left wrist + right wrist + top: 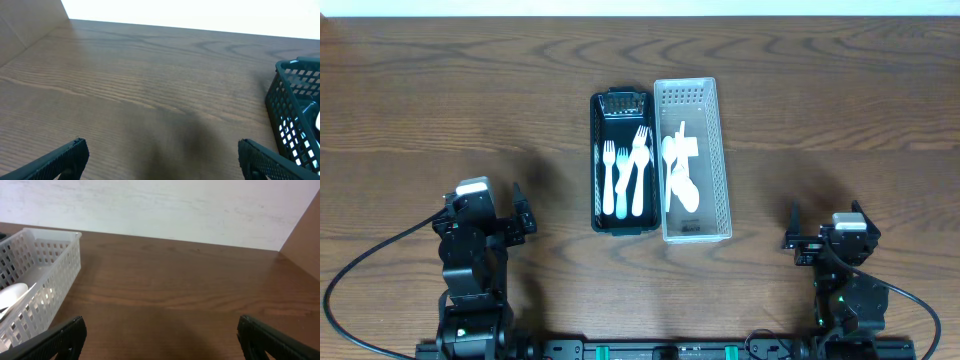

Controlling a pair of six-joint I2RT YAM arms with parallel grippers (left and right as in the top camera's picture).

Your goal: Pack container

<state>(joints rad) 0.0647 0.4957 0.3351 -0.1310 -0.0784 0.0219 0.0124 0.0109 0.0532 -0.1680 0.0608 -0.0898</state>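
A black mesh basket [596, 160] stands at the table's middle and holds white plastic forks [624, 172]. Touching its right side is a white mesh basket [720, 150] with white spoons [680, 180] inside. My left gripper [521, 222] is open and empty, high over bare wood to the left of the black basket, whose corner shows in the left wrist view [295, 115]. My right gripper [794, 240] is open and empty, to the right of the white basket, which shows in the right wrist view [45, 280].
The wooden table [440, 110] stretches bare to the left and right of the baskets. A pale wall runs along the far edge. Cables trail from both arm bases at the front edge.
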